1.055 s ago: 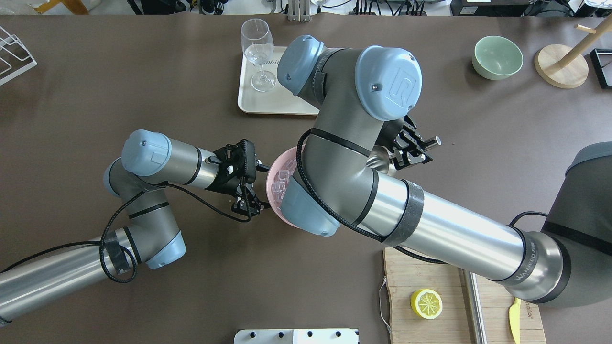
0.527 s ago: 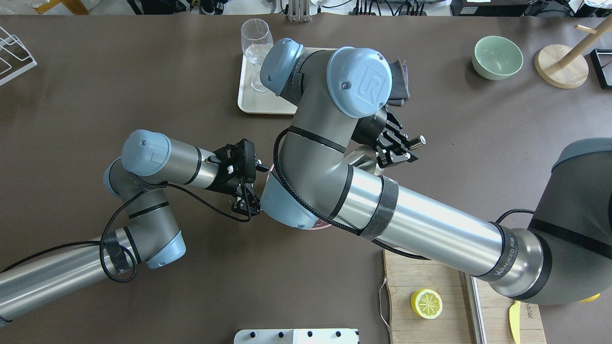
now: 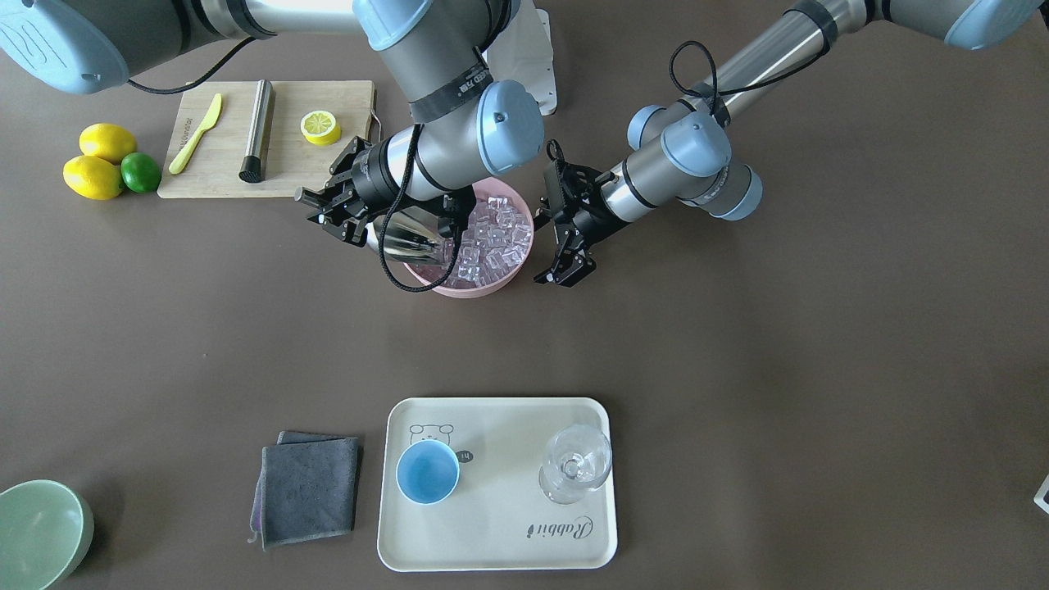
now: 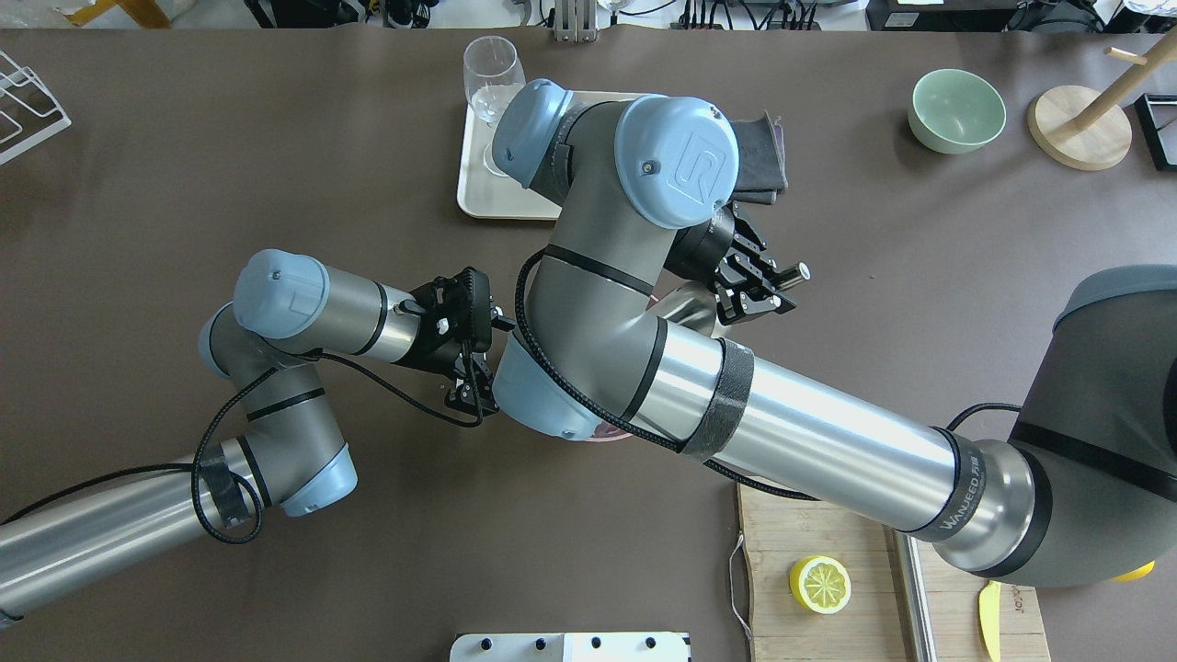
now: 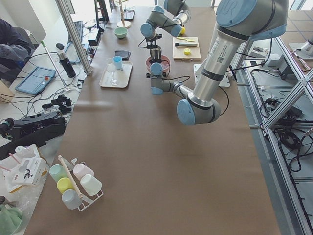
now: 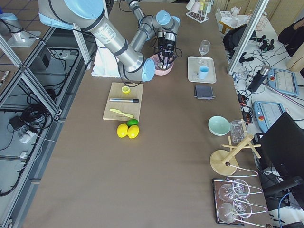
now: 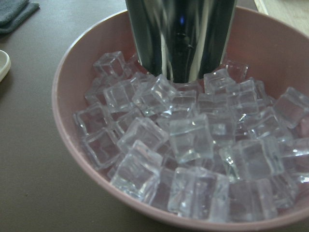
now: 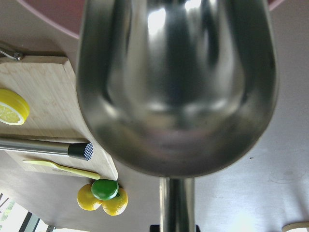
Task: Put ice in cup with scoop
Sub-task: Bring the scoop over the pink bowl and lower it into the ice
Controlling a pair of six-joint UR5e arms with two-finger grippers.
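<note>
Brown table [image 3: 737,344] covering is filling the scene, with two robot arms meeting over a pink bowl [image 3: 474,288] close to the robot. Clear ice [image 3: 496,238] cubes are sitting heaped in that bowl, mostly on the half facing the left arm. The right gripper [image 3: 332,211] is pinching the short handle of a steel scoop [image 3: 408,236], whose trough is showing empty in the wrist view and whose lip is touching the cubes on the right arm's side of the bowl. Its long axis is running from the handle, out over the table, slanting down into the bowl, so the ice is lying straight ahead of the mouth. The left gripper [image 3: 565,273] is hovering just beside the opposite rim, fingers spread and holding nothing. The light-blue cup [image 3: 428,474] is standing empty on a cream tray [image 3: 492,508], well apart from the bowl toward the table's far side, beside a stemmed glass [image 3: 576,467].
</note>
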